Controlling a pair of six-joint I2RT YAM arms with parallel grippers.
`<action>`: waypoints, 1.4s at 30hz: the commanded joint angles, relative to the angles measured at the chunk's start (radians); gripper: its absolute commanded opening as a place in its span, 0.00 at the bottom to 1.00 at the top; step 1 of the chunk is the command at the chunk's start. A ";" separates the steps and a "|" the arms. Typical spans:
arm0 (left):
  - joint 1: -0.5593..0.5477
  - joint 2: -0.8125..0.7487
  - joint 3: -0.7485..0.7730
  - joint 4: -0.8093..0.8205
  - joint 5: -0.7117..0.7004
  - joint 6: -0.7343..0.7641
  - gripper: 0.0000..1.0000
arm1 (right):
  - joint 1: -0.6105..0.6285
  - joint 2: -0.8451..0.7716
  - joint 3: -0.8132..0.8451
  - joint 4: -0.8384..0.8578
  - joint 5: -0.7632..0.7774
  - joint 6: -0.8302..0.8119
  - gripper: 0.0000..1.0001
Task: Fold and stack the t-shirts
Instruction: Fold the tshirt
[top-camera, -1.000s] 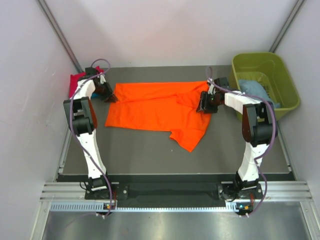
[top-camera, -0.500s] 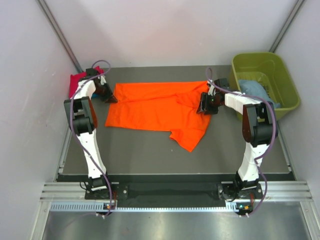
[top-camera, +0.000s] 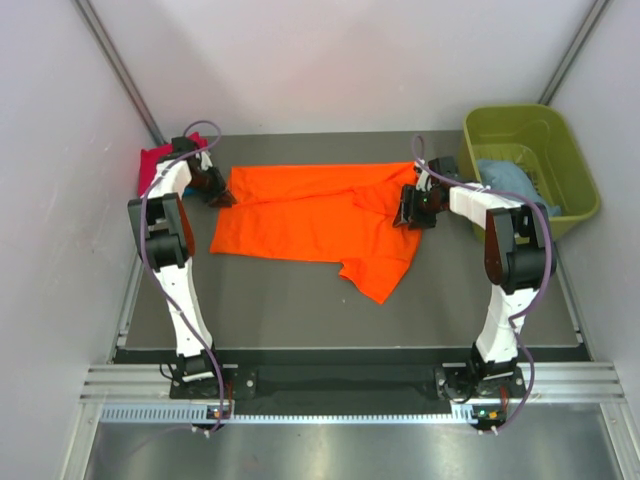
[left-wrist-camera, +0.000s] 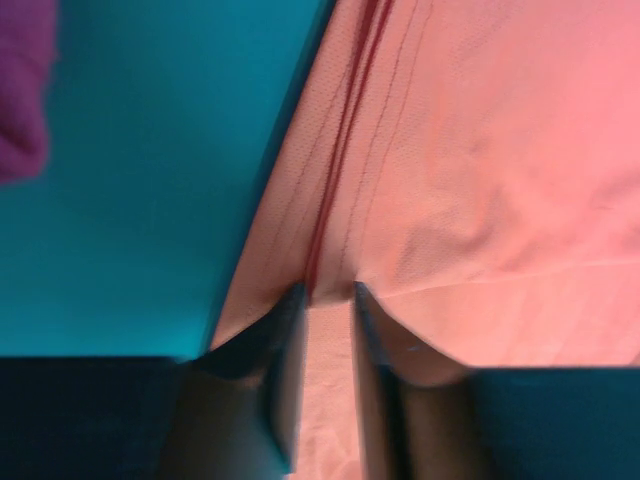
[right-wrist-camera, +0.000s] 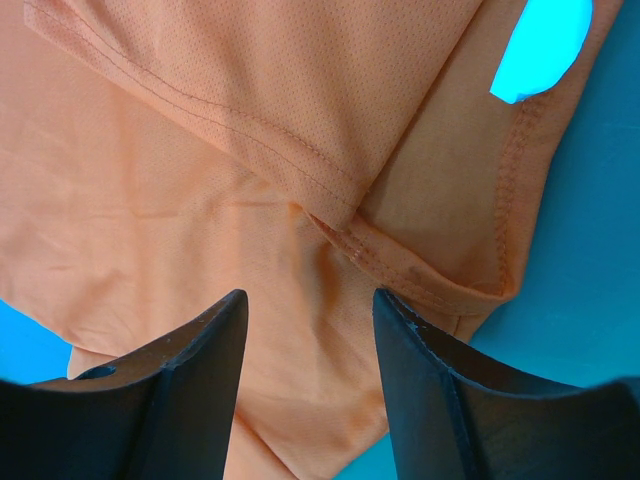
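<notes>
Three t-shirts are in sight, and only the orange t-shirt (top-camera: 310, 215) is being worked. It lies spread across the far half of the surface (top-camera: 300, 310), long side running left to right, with one pointed flap trailing toward the near edge on its right.

Each arm has reached one end of the shirt, which suits a fold that needs both ends lifted together. The left arm (top-camera: 165, 230) reaches to the middle of the shirt's left edge. In its wrist view the jaws stand close together right at the stitched hem, with orange cloth showing in the narrow gap. I cannot tell whether they are pinching that edge or only bracketing it. The right arm (top-camera: 510, 240) bends inward to the shirt's right end. Its jaws are plainly apart, nothing between them, poised over a spot where one layer of cloth is doubled over another near a seam.

My reading is that the fold is only starting, since the shirt is mostly flat and its right end is rumpled.

The crimson-pink t-shirt (top-camera: 152, 160) sits bunched in the far left corner behind the left arm, out of the way. A light blue t-shirt (top-camera: 505, 178) waits in the olive-green tub (top-camera: 530, 135) at the far right
</notes>
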 joint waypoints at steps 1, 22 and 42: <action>-0.012 -0.002 -0.013 0.013 -0.018 0.008 0.27 | -0.008 -0.015 -0.005 0.019 0.031 -0.016 0.54; 0.048 -0.056 0.017 -0.007 -0.082 0.046 0.00 | -0.013 -0.004 -0.022 0.011 0.100 -0.054 0.54; 0.068 -0.067 0.061 -0.003 -0.142 0.055 0.00 | -0.011 0.019 -0.012 0.013 0.126 -0.073 0.53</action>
